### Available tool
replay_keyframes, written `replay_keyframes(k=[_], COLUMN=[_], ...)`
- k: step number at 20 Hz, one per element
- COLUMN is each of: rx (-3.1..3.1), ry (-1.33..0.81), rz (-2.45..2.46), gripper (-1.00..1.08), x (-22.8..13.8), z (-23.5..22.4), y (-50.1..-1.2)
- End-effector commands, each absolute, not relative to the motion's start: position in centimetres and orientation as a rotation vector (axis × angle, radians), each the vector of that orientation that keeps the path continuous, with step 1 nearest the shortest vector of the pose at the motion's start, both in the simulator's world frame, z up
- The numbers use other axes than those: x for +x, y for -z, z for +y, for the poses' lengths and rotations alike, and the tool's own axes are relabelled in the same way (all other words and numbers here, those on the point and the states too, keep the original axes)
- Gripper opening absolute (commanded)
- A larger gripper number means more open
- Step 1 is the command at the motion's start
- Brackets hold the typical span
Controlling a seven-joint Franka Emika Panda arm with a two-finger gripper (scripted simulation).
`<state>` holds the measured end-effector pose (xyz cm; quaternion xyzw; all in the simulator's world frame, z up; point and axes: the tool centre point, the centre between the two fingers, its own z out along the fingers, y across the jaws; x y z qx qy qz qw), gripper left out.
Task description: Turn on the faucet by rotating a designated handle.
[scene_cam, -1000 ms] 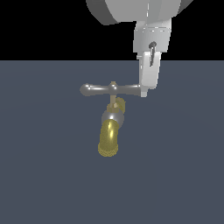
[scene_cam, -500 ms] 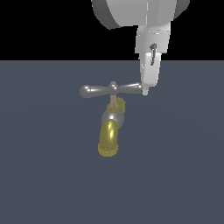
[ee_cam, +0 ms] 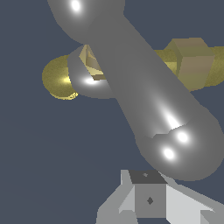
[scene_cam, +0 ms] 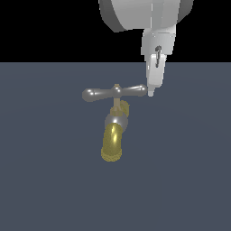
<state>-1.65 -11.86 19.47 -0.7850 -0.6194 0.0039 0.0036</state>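
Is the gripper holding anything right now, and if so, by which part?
Nothing is held. The gripper sits beside the handle's rounded end on the exterior view's right, not clamped around it.

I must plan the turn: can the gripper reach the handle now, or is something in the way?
Probably yes. The gripper hangs beside the handle at its end on the exterior view's right, and nothing shows between them.

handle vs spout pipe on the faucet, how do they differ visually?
Colour: the handle is shiny grey metal; the spout pipe is translucent golden-yellow.
Shape: the handle is a straight crossbar with rounded, bulbous ends; the spout pipe is a thicker, curved tube with an open end.
Pose: the handle lies across the top of the stem; the spout pipe hangs below the silver collar.
Shared: both belong to the same faucet, on its centre line.
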Motion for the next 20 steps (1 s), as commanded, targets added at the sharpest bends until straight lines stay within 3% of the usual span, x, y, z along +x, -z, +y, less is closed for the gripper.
replay_keyframes(k=[1, 20], rx=[-2.444, -2.443], ry=[-0.005, 0.000], rz=[-1.966, -1.974], gripper=[-1.00, -1.00], x=[-0.4, 5.7], z=[-10.5, -7.8], y=[-19.5, -19.6])
